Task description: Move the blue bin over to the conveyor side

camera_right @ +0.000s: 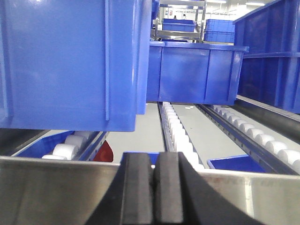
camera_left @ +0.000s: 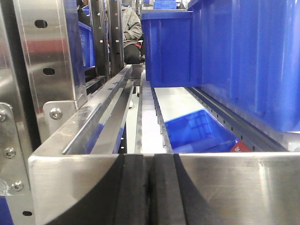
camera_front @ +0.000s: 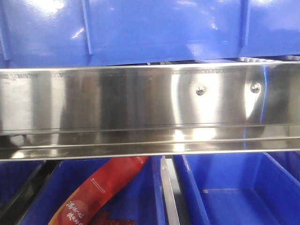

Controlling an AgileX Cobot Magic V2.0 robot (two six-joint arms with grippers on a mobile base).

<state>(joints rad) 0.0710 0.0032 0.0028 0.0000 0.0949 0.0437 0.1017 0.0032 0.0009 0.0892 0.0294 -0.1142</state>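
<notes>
- Front view: the blue bin (camera_front: 150,28) fills the top of your picture. Its glossy ribbed wall sits just above the steel rail (camera_front: 140,112), which crosses the whole width.
- Below that rail you see two lower bins. The left lower bin (camera_front: 140,201) holds a red snack packet (camera_front: 105,187) lying on a slant. The right lower bin (camera_front: 234,206) shows its floor.
- Left wrist view: your left gripper (camera_left: 151,164) has its two black pads pressed together along a thin seam, with nothing between them. The pads are seen against a steel crossbar (camera_left: 70,187).
- In this view the blue bin stands at the right, up on the rack level and close to the camera. A far bin (camera_left: 168,51) stands deeper along the rack, and a seated person (camera_left: 129,33) shows beyond the uprights.
- Right wrist view: your right gripper (camera_right: 152,164) is likewise closed, pad against pad, and holds nothing.
- Here the blue bin takes the upper left of the picture, with white rollers (camera_right: 65,151) showing just beneath its lower edge.
</notes>
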